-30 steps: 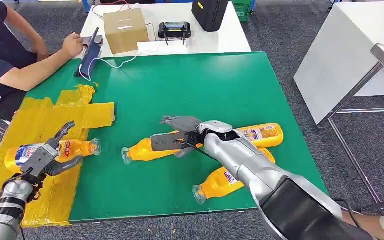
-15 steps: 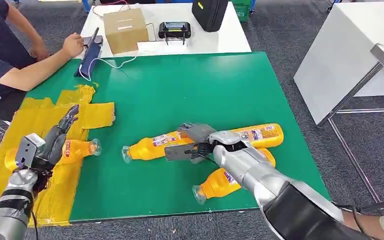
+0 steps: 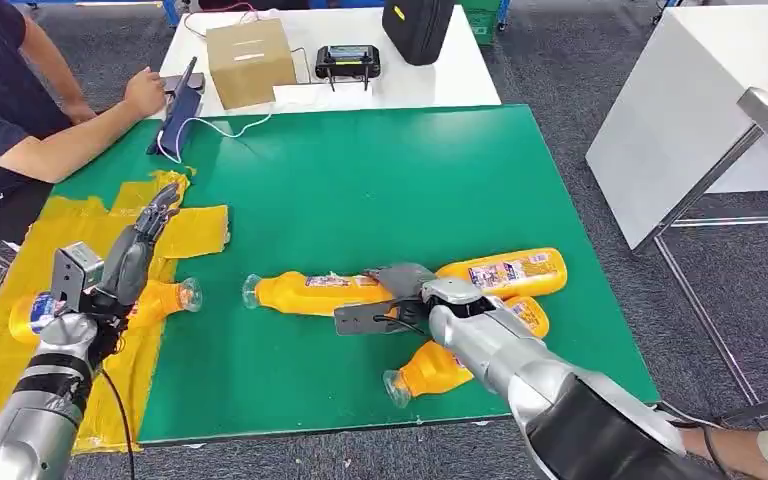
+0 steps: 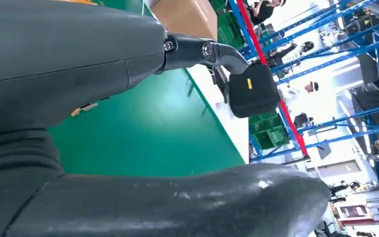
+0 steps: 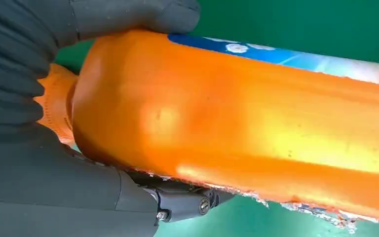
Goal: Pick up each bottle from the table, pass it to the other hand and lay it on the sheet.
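Four orange bottles lie in the head view. One bottle (image 3: pixel 165 298) rests on the yellow sheet (image 3: pixel 80 225) at the left of the green table (image 3: pixel 380 170). My left hand (image 3: pixel 115 275) hovers high above it, fingers stretched out and apart, holding nothing. A second bottle (image 3: pixel 305 293) lies mid-table, and my right hand (image 3: pixel 392 300) grips its thick end. In the right wrist view its dark fingers (image 5: pixel 128 15) and thumb wrap that bottle (image 5: pixel 256 113). Two more bottles (image 3: pixel 508 270) (image 3: pixel 440 365) lie beside and under my right forearm.
A person's arm (image 3: pixel 70 140) rests at the table's far left corner beside a blue device (image 3: pixel 178 115). Behind stands a white table with a cardboard box (image 3: pixel 250 60), a controller (image 3: pixel 348 60) and a black bag (image 3: pixel 418 28). Another white table (image 3: pixel 680 110) stands to the right.
My left hand rose and kept its fingers open. My right hand slid along the middle bottle toward its thick end, and that bottle turned slightly.
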Controlling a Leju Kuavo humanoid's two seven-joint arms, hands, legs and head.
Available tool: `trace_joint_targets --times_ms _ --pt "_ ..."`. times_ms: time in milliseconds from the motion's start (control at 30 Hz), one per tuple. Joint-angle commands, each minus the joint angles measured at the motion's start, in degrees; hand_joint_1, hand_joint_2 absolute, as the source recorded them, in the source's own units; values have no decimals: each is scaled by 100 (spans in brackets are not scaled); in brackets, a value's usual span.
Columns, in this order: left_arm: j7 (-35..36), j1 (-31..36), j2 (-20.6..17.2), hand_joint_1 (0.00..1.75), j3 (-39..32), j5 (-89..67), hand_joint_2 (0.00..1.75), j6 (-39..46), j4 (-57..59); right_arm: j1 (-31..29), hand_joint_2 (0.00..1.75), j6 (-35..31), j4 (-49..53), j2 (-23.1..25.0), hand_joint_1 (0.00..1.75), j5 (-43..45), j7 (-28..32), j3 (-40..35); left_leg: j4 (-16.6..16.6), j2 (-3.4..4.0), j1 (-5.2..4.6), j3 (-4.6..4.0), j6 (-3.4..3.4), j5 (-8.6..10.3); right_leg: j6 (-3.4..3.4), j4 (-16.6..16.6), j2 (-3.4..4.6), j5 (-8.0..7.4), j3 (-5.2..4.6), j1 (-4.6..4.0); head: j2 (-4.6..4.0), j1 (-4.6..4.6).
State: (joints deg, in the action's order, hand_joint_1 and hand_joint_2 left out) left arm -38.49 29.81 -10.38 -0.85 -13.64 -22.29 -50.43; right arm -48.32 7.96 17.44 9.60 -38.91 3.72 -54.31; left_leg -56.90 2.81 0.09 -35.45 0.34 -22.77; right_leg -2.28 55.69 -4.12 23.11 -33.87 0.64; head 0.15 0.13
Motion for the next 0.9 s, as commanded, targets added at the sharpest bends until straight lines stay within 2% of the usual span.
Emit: trace_joint_targets --times_ms 33,133,267,300,333,367,400,467,500,533,567,700,833,900 --pt "-151 362 244 0 195 59 0 -94 443 359 175 -78 -422 -5 175 -96 -134 -183 9 -50 12 23 -4 -1 7 -14 -2 9 38 -5 0 0" --pt "-141 318 252 0 147 106 0 -40 422 354 175 -235 -392 8 175 -67 -167 -51 8 -46 11 30 -3 -3 7 -14 2 10 43 -4 0 -2" --pt "345 -2 394 0 -451 744 0 8 47 384 175 -1456 -202 98 175 363 -148 772 7 -27 10 30 -3 -1 7 -11 13 4 38 -4 0 -2" --pt "615 -214 515 0 -778 1101 0 112 -283 444 175 -2286 -69 157 175 551 224 1185 7 -18 6 25 -2 -1 6 -8 14 2 30 -2 0 0" --pt "744 -357 564 0 -906 1262 0 140 -500 482 175 -2599 87 188 175 685 347 1445 9 -19 7 30 -3 -2 7 -11 24 2 35 -2 0 -2" --pt "922 -629 700 0 -1170 1698 0 96 -957 580 175 -3004 356 291 175 1059 949 2020 9 -11 5 26 -2 -2 6 -9 28 0 30 -1 0 0" --pt "968 -707 748 0 -1240 1802 0 139 -1097 640 175 -3109 538 331 175 1222 1148 2262 14 -11 7 36 -3 -7 9 -14 48 2 40 0 0 0" --pt "1094 -993 852 0 -1295 1968 0 256 -1580 998 175 -3199 1506 465 175 1672 2021 2942 0 2 3 7 -3 -9 7 3 44 2 11 1 0 2" --pt "1109 -1052 872 0 -1282 1971 0 293 -1675 1087 175 -3178 1741 466 175 1605 1930 2951 -2 3 6 17 -4 -20 9 5 63 11 19 1 0 -2" --pt "1114 -1074 882 0 -1271 1972 0 305 -1704 1124 175 -3178 1853 479 175 1557 1838 2937 3 7 6 7 -4 -12 20 -2 46 -6 8 -3 0 2" --pt "1152 -1076 889 0 -1252 1964 175 343 -1702 1192 175 -3117 2010 468 175 1543 1830 2948 4 -2 6 2 -4 -9 19 -2 31 -4 6 -3 0 0" --pt "1165 -1283 967 0 -1063 1986 175 382 -1993 1536 175 -2621 2858 579 175 1810 2088 3111 4 -16 3 -14 -2 -4 17 -2 14 -3 -7 0 0 -2" --pt "1163 -1532 1097 0 -766 1835 175 505 -2467 1711 175 -2411 3348 653 175 1700 1872 2860 -5 -18 6 -17 -2 -16 20 5 31 6 -7 -1 0 0" --pt "1162 -1692 1159 0 -469 1671 175 531 -2798 1774 175 -2233 3467 669 175 1620 1786 2649 2 -21 3 -26 -1 -7 18 0 13 1 -18 0 0 0"
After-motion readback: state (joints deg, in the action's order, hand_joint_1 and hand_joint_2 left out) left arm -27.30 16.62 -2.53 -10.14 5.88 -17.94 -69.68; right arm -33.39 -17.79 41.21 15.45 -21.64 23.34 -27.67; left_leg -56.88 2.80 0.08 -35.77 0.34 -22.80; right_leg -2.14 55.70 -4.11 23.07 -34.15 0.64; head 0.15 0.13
